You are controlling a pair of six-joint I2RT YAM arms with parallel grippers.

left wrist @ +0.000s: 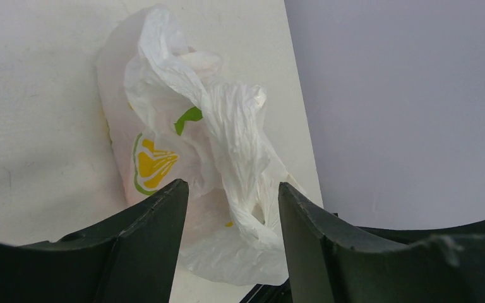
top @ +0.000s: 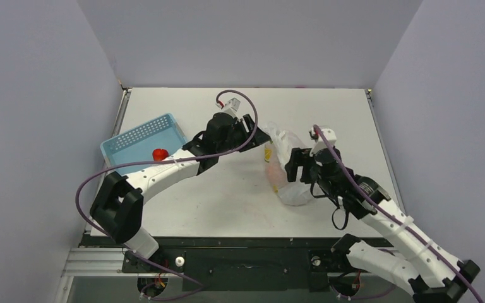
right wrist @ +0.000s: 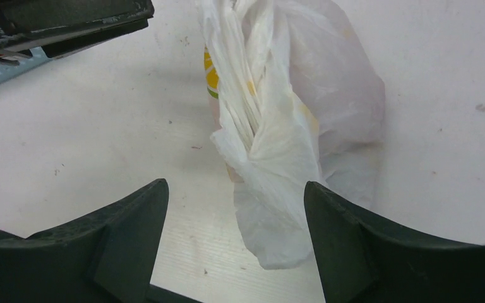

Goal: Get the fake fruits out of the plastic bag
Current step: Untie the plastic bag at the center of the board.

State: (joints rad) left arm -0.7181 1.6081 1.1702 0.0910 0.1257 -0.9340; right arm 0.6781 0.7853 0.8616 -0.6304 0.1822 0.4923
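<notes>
The plastic bag (top: 288, 169) lies crumpled on the table right of centre, white with yellow and green prints. It also shows in the left wrist view (left wrist: 189, 139) and the right wrist view (right wrist: 284, 120). A red fake fruit (top: 160, 154) lies in the blue basket. Other fruits are hidden inside the bag; only faint pinkish shades show through. My left gripper (top: 261, 135) is open at the bag's far left end, with the twisted handle beyond its fingers (left wrist: 161, 214). My right gripper (top: 295, 165) is open over the bag's near end (right wrist: 235, 189).
The blue perforated basket (top: 136, 140) stands at the left, its corner also in the right wrist view (right wrist: 0, 66). The left gripper shows at the top left of the right wrist view (right wrist: 69, 22). Grey walls enclose the table on three sides.
</notes>
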